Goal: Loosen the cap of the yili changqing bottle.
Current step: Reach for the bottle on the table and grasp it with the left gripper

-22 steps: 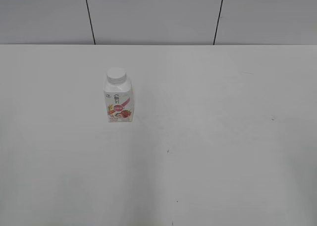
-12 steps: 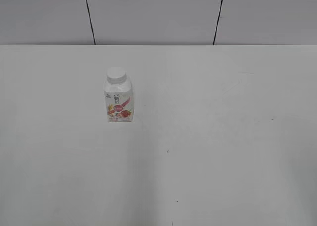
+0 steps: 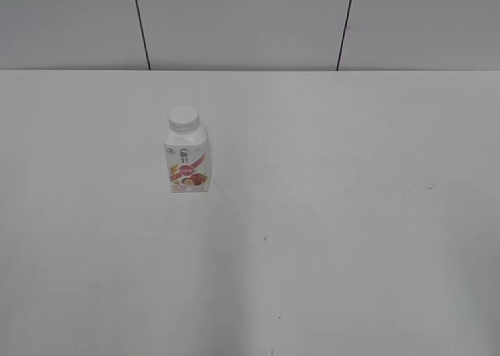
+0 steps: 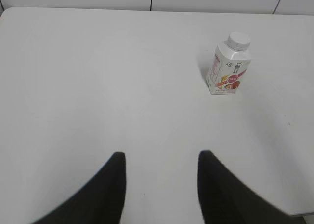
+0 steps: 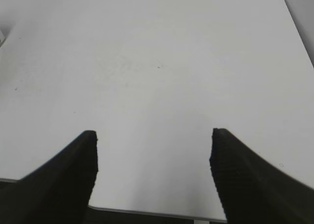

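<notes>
The yili changqing bottle [image 3: 187,159] stands upright on the white table, left of centre in the exterior view, with its white cap [image 3: 183,119] on top and the pink-red fruit label facing front. It also shows in the left wrist view [image 4: 229,67], far ahead and to the right, cap [image 4: 239,40] on. My left gripper [image 4: 161,157] is open and empty, well short of the bottle. My right gripper [image 5: 153,135] is open and empty over the table's near edge. A sliver of the bottle shows at the left edge of the right wrist view. Neither gripper shows in the exterior view.
The white table [image 3: 328,215] runs back to a pale panelled wall [image 3: 250,20]. Its near edge [image 5: 147,213] shows in the right wrist view, and its right edge [image 5: 299,32] at the upper right there. A few small dark specks [image 3: 265,237] mark the surface.
</notes>
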